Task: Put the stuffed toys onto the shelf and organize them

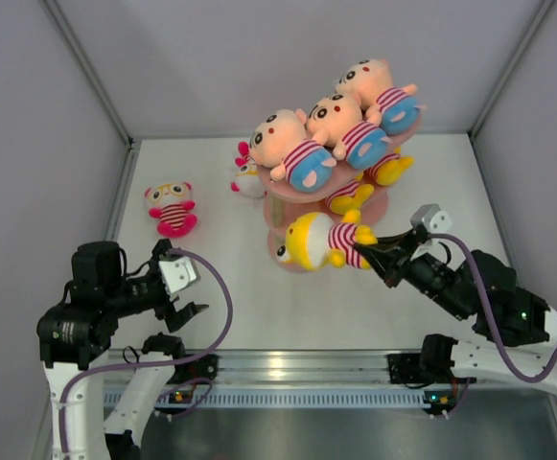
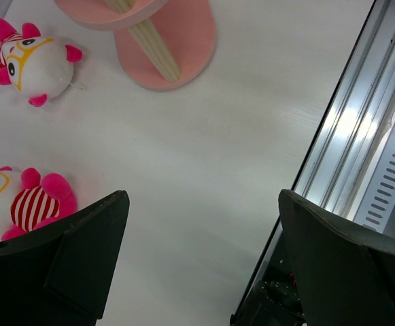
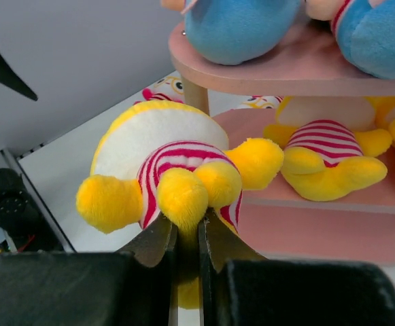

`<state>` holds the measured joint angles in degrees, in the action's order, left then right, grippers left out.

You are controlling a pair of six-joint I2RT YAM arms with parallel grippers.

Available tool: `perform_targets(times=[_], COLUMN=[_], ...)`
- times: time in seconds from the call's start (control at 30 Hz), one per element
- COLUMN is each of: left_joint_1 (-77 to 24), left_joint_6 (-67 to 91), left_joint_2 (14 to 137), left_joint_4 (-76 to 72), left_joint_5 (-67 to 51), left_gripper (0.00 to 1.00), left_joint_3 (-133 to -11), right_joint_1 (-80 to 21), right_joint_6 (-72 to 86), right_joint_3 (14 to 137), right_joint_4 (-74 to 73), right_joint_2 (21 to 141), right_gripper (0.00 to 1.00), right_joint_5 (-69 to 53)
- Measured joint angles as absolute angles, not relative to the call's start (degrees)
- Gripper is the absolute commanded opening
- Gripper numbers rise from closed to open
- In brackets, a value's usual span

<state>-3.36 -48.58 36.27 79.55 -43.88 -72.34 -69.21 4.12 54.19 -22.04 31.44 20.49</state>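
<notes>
3 peach toys (image 1: 340, 125) already lie across the top tier of the shelf (image 3: 292, 68), and at least 2 yellow ones (image 3: 326, 153) sit on the middle tier. The right end effector (image 3: 187, 234) is clamped on a foot of another yellow toy (image 3: 163, 163) at the shelf's near end; whether it rests on a board I cannot tell. 2 more lie on the surface (image 1: 259, 307): a pink-legged toy (image 1: 171, 209) well to the left and a pink-eared one (image 1: 247, 179) just beside the shelf. The left end effector (image 2: 204, 204) hangs with its fingers apart, empty. Room looks tight under the top board's edge, while open surface lies to the left.
</notes>
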Motion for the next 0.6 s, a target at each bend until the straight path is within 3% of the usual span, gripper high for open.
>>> perform_targets(times=[0.6], left_joint_1=[-3.36], left_joint_6=[-48.58], left_joint_2=[36.25], left_joint_4=[79.53], left_joint_5=[-42.74], left_gripper=[0.97], left_joint_3=[-72.31], right_joint_1=[-69.21], right_joint_6=[10.24], right_joint_3=[49.06], right_joint_4=[-9.26], right_joint_2=[39.55], right_gripper=[0.0], right_joint_5=[44.82])
